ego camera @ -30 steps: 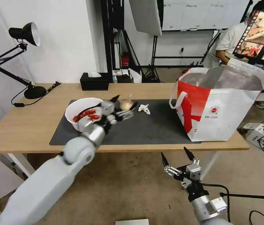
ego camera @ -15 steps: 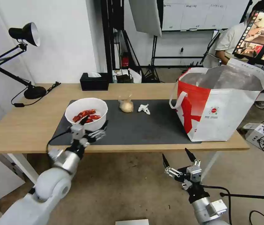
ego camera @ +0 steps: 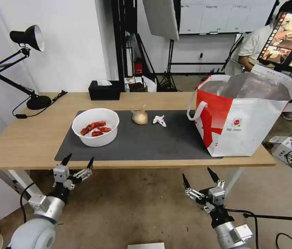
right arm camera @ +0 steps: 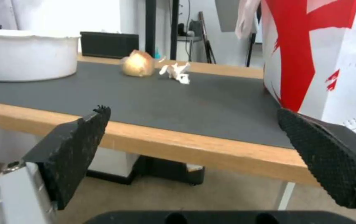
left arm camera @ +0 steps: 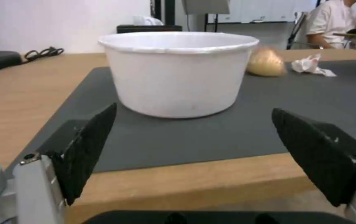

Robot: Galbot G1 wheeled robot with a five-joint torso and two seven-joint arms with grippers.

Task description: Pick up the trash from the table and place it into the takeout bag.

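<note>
The left end effector (ego camera: 78, 161) hangs just in front of the near edge of the surface (ego camera: 31, 138), toward its left end, with its black fingers (left arm camera: 86, 146) spread wide and nothing between them. The right end effector (ego camera: 200, 177) sits lower and farther right, off the near edge, also released and empty, fingers (right arm camera: 74, 146) well apart.

On the grey mat (ego camera: 146, 141) the white bowl (ego camera: 95, 127) stands at the left, upright, with red shells (ego camera: 95, 128) inside. To its right, at the far side of the mat, lies the small knotted bag (ego camera: 139, 117) holding something pale yellow, and just beside that on the right is the crumpled tissue (ego camera: 159, 120); the two are close but apart. The takeout bag (ego camera: 242, 114) stands upright at the right end of the surface, its mouth open and the silver lining showing, one corner resting on the mat's right edge. A white loop handle (ego camera: 196, 107) hangs on its left side.

A black tissue box (ego camera: 104, 90) sits at the far edge, behind the bowl, and a black desk lamp (ego camera: 25, 69) stands at the far left corner.
</note>
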